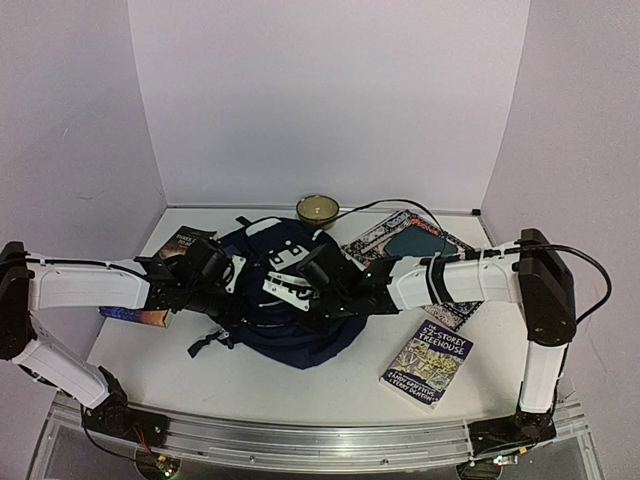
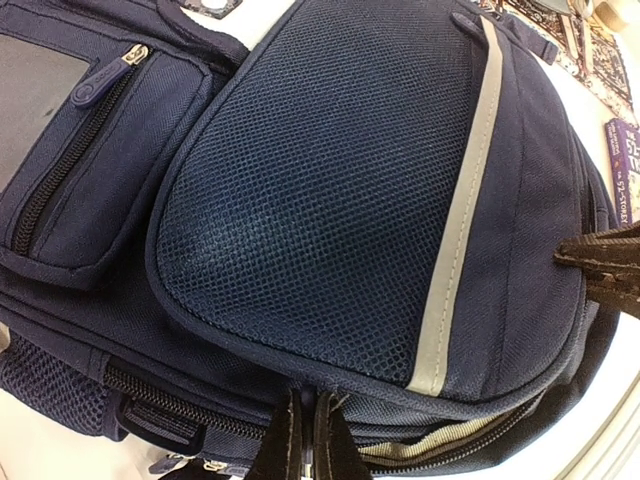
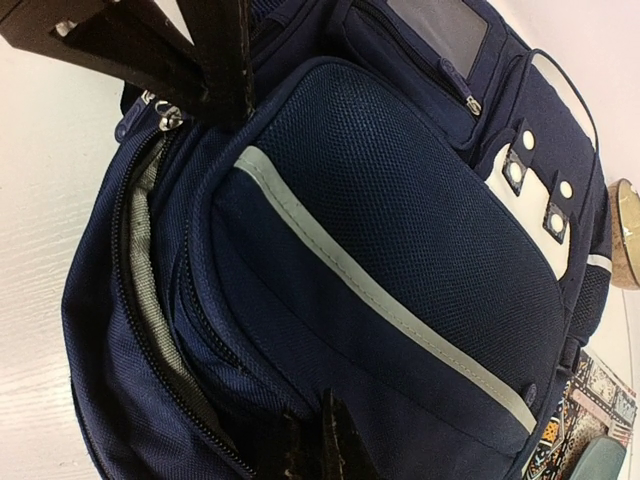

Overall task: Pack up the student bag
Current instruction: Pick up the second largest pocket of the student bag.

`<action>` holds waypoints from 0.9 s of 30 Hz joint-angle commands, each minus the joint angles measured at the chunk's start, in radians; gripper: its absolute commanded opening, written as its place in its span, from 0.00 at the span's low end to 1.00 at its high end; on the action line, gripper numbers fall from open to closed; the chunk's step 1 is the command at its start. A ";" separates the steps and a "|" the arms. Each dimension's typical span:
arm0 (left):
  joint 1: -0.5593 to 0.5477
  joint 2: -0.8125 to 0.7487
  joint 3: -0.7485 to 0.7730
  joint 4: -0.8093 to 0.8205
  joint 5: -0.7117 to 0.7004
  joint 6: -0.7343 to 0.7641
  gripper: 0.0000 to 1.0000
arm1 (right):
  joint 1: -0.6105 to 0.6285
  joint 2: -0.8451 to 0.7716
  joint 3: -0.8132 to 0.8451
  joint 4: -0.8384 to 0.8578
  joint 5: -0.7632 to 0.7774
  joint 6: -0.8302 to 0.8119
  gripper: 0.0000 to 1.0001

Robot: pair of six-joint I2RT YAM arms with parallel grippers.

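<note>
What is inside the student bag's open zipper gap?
Only grey lining shows through the student bag's part-open zipper; no packed item is visible. Deeper inside is hidden by the fabric.

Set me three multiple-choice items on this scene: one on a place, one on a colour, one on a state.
1. Where does the round tan bowl stand?
A) behind the large navy-blue fabric backpack
B) between the arm bases
C) on top of the backpack

2. The straight stripe across the backpack's mesh pocket is:
A) red
B) pale grey
C) green

3. The backpack's main zip is:
A) fully shut
B) partly open
C) torn off

Answers:
1 A, the top view shows the bowl past the backpack's far end.
2 B, both wrist views show the stripe pale.
3 B, pale lining shows between the zip's two sides.
</note>
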 commanded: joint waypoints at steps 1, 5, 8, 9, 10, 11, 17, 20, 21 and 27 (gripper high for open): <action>0.004 -0.059 0.021 0.046 0.066 -0.008 0.00 | -0.003 -0.048 0.063 0.027 0.019 0.045 0.00; -0.008 -0.129 -0.018 0.106 0.172 -0.024 0.00 | -0.022 -0.010 0.109 0.022 0.022 0.087 0.00; -0.035 -0.176 -0.048 0.182 0.236 -0.062 0.00 | -0.038 0.008 0.147 0.019 -0.046 0.120 0.00; -0.047 -0.193 -0.062 0.221 0.250 -0.083 0.00 | -0.041 0.015 0.160 0.019 -0.061 0.130 0.00; -0.057 -0.208 -0.075 0.256 0.261 -0.104 0.00 | -0.042 0.021 0.172 0.018 -0.077 0.139 0.00; -0.070 -0.221 -0.088 0.307 0.268 -0.129 0.00 | -0.041 0.030 0.186 0.018 -0.089 0.145 0.00; -0.163 -0.219 -0.112 0.467 0.203 -0.210 0.00 | -0.041 0.087 0.264 0.005 -0.135 0.189 0.00; -0.182 -0.198 -0.101 0.482 0.170 -0.226 0.00 | -0.041 0.102 0.280 -0.002 -0.156 0.201 0.00; -0.183 -0.200 -0.102 0.484 0.161 -0.229 0.00 | -0.042 0.102 0.277 -0.003 -0.144 0.202 0.00; -0.183 -0.226 -0.118 0.490 0.136 -0.234 0.00 | -0.066 0.080 0.224 -0.002 -0.060 0.186 0.00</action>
